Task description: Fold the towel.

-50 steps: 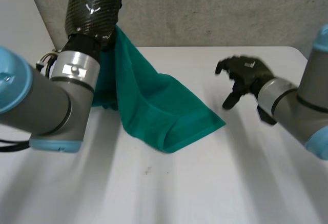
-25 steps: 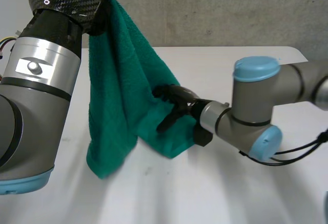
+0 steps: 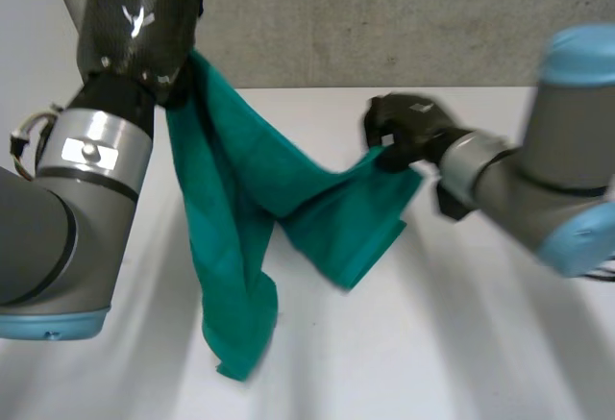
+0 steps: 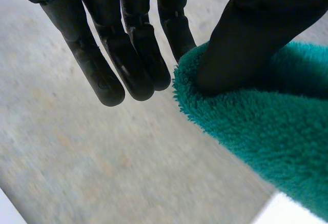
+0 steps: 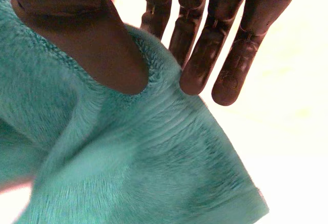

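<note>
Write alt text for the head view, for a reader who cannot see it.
A green towel is held up between two black robot hands over a white table. The left hand grips one end high; the right hand pinches another part lower, and a loose end hangs down between them.

The left arm [image 3: 58, 218] and right arm [image 3: 538, 189] are smooth grey cylinders with light-blue caps [image 3: 584, 47] at the joints. The left hand [image 3: 135, 31] is glossy black carbon-fibre weave (a small white mark on its back); the right hand [image 3: 404, 127] is black, with thick rounded fingers [image 5: 204, 49].
</note>
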`<control>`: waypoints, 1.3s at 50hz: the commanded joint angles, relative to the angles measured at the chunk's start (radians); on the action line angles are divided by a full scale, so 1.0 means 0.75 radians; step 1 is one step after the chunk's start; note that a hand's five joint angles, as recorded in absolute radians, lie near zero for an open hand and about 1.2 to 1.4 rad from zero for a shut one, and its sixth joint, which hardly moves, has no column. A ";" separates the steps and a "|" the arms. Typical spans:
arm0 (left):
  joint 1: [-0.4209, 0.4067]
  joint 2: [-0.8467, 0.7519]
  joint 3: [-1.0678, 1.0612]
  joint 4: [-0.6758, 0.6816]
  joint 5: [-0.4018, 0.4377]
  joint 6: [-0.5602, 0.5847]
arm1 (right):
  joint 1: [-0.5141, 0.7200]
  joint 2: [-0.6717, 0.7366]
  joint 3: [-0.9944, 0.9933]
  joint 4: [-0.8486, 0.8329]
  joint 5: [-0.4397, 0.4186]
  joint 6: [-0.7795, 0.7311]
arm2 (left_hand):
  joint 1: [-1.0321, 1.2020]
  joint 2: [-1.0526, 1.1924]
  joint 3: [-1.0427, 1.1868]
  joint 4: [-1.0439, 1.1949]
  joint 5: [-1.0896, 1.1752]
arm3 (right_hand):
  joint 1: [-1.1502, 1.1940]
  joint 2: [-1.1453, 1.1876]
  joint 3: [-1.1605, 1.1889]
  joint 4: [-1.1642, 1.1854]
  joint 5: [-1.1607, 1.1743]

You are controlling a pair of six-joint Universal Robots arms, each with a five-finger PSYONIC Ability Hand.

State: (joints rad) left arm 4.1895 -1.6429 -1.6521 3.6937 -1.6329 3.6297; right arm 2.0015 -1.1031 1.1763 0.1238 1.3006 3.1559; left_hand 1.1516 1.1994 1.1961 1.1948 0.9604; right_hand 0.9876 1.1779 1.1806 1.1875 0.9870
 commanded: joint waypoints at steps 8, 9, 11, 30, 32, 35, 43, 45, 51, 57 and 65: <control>-0.027 -0.352 -0.061 -0.245 0.001 -0.002 | -0.063 -0.194 0.223 0.516 0.223 -0.982 | 0.326 0.262 0.267 0.269 0.348 | 0.545 0.291 0.288 0.278 0.313; -0.027 -0.382 -0.053 -0.255 0.001 -0.002 | -0.012 -0.099 0.193 0.508 0.282 -1.029 | 0.326 0.262 0.267 0.269 0.348 | 0.545 0.291 0.288 0.278 0.313; -0.029 -0.454 -0.008 -0.262 0.003 0.000 | 0.023 -0.025 0.142 0.490 0.313 -1.038 | 0.326 0.262 0.267 0.269 0.348 | 0.545 0.291 0.288 0.278 0.313; 0.045 -0.434 0.810 0.208 -0.017 0.000 | 0.041 0.060 -0.669 -0.346 0.467 -0.570 | 0.326 0.262 0.267 0.269 0.348 | 0.545 0.291 0.288 0.278 0.313; 0.053 -0.373 0.767 0.321 -0.019 -0.002 | 0.035 -0.062 -0.543 -0.426 0.450 -0.561 | 0.326 0.262 0.267 0.269 0.348 | 0.545 0.291 0.288 0.278 0.313; 0.049 -0.317 0.645 0.319 -0.017 -0.002 | 0.035 -0.159 -0.393 -0.445 0.432 -0.567 | 0.326 0.262 0.267 0.269 0.348 | 0.545 0.291 0.288 0.278 0.313; 0.033 -0.254 0.195 0.135 -0.030 -0.013 | 0.027 -0.286 0.128 -0.419 0.354 -0.579 | 0.326 0.262 0.267 0.269 0.348 | 0.545 0.291 0.288 0.278 0.313; 0.028 -0.229 0.037 0.113 -0.032 -0.015 | 0.025 -0.294 0.176 -0.406 0.352 -0.586 | 0.326 0.262 0.267 0.269 0.348 | 0.545 0.291 0.288 0.278 0.313; -0.018 -0.239 -0.247 0.096 -0.030 -0.017 | 0.011 -0.264 0.527 -0.257 0.305 -0.674 | 0.326 0.262 0.267 0.269 0.348 | 0.545 0.291 0.288 0.278 0.313; -0.094 -0.346 -0.354 0.092 -0.024 -0.011 | -0.065 -0.153 0.677 -0.277 0.268 -0.670 | 0.326 0.262 0.267 0.269 0.348 | 0.545 0.291 0.288 0.278 0.313; -0.094 -0.378 -0.348 0.078 -0.015 -0.004 | -0.098 -0.106 0.753 -0.341 0.215 -0.643 | -0.304 -0.368 -0.364 -0.362 -0.282 | 0.545 0.291 0.288 0.278 0.313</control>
State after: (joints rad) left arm 4.1181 -1.9131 -1.9248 3.7611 -1.6499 3.6205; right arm 1.9456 -1.2032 1.7154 -0.0934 1.4837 2.6550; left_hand 1.1307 1.1373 1.1436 1.1438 0.9500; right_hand 0.9876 1.1779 1.1873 1.1928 0.9920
